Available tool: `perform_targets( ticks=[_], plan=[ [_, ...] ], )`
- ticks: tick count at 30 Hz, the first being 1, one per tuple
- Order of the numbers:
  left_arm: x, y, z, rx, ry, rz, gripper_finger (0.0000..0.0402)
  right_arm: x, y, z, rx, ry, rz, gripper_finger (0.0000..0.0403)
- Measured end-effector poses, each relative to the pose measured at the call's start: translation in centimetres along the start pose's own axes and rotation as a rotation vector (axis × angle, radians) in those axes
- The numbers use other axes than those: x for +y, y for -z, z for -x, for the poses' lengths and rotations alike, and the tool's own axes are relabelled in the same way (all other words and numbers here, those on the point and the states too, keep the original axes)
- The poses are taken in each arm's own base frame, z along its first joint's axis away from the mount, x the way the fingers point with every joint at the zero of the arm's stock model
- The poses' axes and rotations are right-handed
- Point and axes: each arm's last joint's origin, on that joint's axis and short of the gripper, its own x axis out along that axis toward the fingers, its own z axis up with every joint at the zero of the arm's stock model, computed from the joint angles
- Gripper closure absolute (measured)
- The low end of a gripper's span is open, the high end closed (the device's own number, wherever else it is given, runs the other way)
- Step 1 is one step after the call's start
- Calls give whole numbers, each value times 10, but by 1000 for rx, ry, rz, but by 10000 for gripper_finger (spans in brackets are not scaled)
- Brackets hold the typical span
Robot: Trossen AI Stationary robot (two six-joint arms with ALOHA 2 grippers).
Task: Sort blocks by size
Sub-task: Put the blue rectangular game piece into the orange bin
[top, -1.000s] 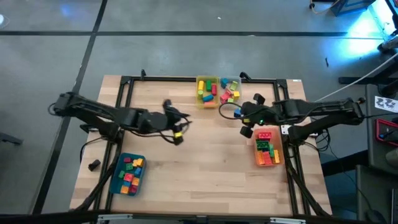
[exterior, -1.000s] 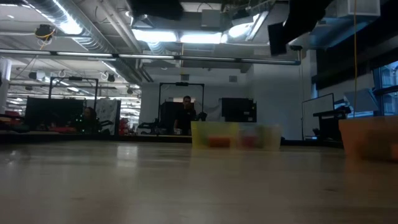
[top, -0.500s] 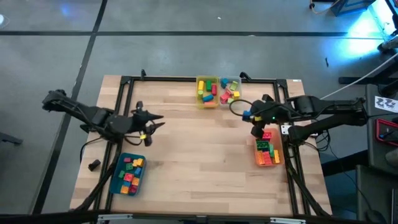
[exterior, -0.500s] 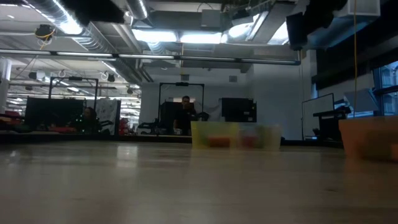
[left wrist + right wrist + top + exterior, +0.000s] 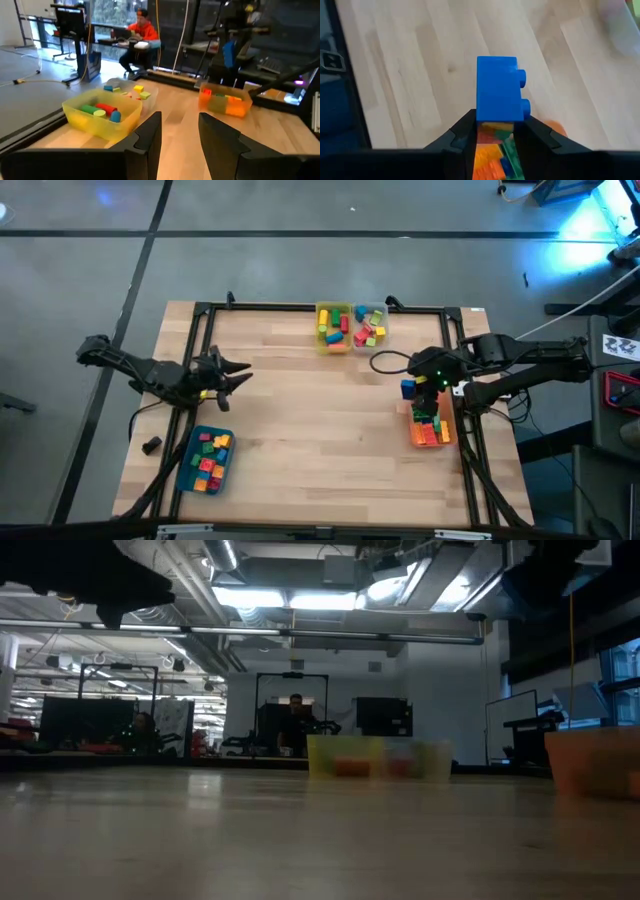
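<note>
While the right gripper hangs above the far end of the translucent orange plastic bin at the table's right edge, clamped on a short blue plastic toy brick, the step in hand looks like the delivery of that brick to its size group. In the right wrist view the brick stands up from between the two dark fingers, its studs to one side, with stacked orange, green and red bricks in the bin just beyond it. The high view puts the blue brick at the bin's inner corner, over bare wood rather than squarely over the bin.

The next move, as I judge it, calls for a small shift farther over the bin, a descent, and then a parting of the jaws so the brick drops among the others without bouncing out.

The left gripper waits above the table's left side, fingers apart and holding nothing, just up from the teal plastic bin of mixed bricks. Cylinders lie in the yellow plastic bin and small blocks in the clear plastic bin at the far edge.
</note>
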Motion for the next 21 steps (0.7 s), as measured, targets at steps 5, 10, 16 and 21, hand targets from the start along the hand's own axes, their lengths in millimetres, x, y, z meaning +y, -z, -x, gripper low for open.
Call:
perform_targets(
  ticks=[5,10,16,21],
  plan=[
    [5,13,5,-60,66,-9,288,-2,3,1,24,21,-5,292],
    [2,29,7,-213,256,-69,288,-2,3,1,20,20,-5,292],
    [3,30,10,-330,318,-155,288,-2,3,1,11,37,-5,292],
    [9,28,12,-352,268,-205,288,-3,6,4,31,27,-29,292]
  ],
)
